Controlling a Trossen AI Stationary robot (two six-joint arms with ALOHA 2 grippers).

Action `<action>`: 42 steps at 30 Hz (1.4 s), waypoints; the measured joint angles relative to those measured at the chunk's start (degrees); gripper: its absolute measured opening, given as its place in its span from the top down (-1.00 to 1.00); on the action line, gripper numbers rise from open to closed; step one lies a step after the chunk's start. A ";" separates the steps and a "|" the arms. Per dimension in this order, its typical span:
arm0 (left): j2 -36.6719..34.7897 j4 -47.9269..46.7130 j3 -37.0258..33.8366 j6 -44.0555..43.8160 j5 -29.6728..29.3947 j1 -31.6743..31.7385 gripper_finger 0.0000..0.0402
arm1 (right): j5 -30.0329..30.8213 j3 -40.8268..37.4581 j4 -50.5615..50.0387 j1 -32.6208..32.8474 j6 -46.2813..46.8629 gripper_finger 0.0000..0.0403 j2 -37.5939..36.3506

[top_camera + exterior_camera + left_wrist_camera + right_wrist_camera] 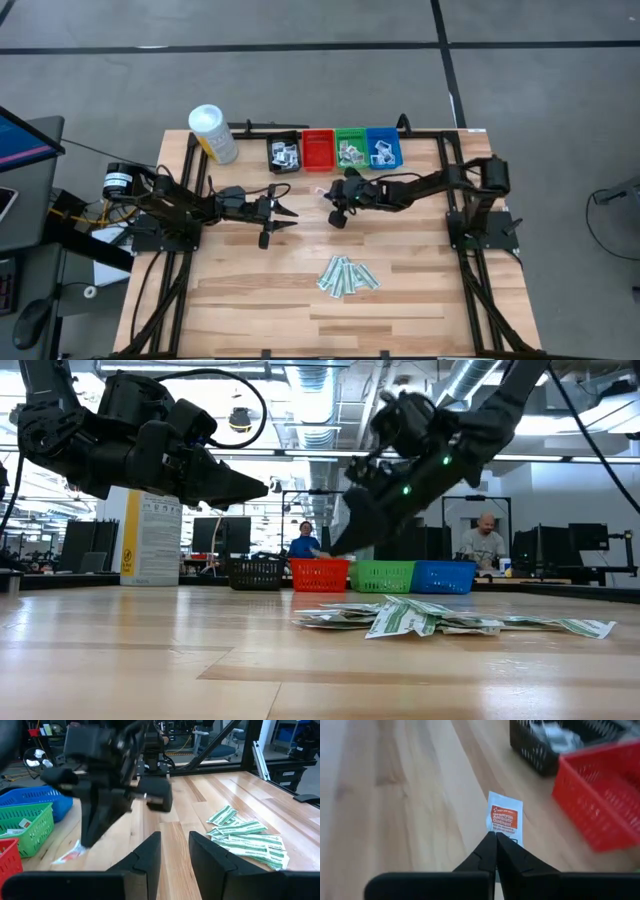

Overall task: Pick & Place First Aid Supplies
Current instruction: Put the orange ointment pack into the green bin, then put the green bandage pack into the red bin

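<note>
— Well, right end effector (495, 836) clenched on the lower edge of a small white paper packet with orange-red print (505, 817), mid-frame in the high view, just below the red plastic mesh bin (318, 150). Thin pinch; could slip or flutter out on a fast swing.

— Agreed. Left end effector (174, 845) released, empty, left of centre. Pale-green wrapped strips (348, 276) piled lower centre on the wooden table (420, 300). Risk of arms colliding there.

Four bins (335, 150) at table's (250, 300) back edge, canister (213, 133) left, strips (348, 276) front.
</note>
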 joint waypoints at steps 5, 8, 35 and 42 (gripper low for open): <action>0.00 0.00 0.00 0.00 0.00 0.00 0.49 | 2.49 0.08 -0.86 1.59 -2.48 1.00 -5.41; -0.02 0.00 0.00 0.00 -0.01 -0.02 0.49 | 5.77 0.04 -3.42 1.02 -4.31 1.00 -8.77; 0.00 0.11 0.00 -0.01 -0.02 -0.02 0.49 | 10.23 0.17 -13.03 -15.14 -0.85 0.38 -15.73; -0.02 0.11 0.00 -0.38 -0.01 -0.02 0.49 | 9.87 0.18 -16.15 -8.12 -4.08 0.34 -15.73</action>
